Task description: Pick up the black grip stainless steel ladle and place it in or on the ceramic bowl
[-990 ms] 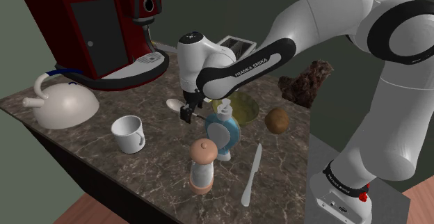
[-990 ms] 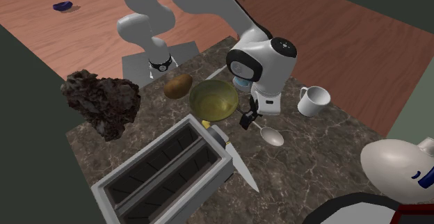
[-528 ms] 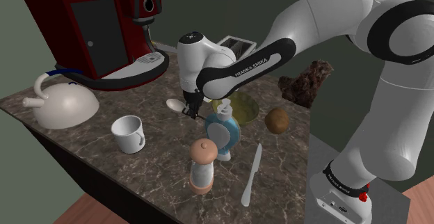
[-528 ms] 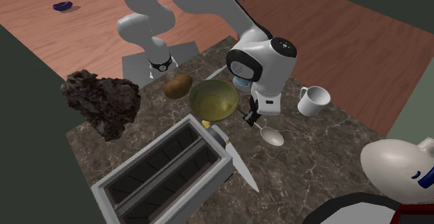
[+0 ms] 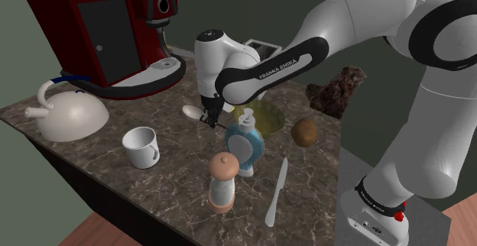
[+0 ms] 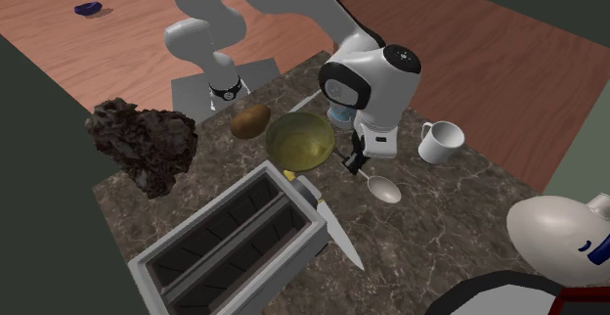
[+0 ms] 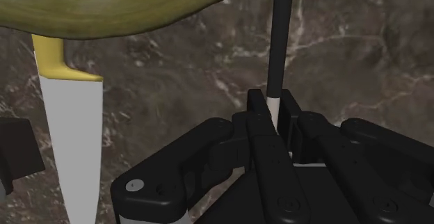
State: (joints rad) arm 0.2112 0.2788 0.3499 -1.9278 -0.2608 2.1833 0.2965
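Gripper [image 6: 353,163] has crept upward, clamped tight on the ladle [image 6: 384,190] handle (lift clear before swinging over the bowl [image 6: 300,139]).

Shoulder view: high beside the stand [image 5: 374,218] at 5 o'clock, facing 10 o'clock across the surface [image 5: 92,153]. Second exterior view: high, opposite side, stand at 11 o'clock. Both share bowl [image 5: 269,119] and mug [image 5: 141,147]. Wrist view: tight behind pincer [image 7: 273,111], facing the surface.

Kitchen: toaster [image 6: 225,247], kettle [image 5: 73,118], coffee machine [image 5: 99,34]
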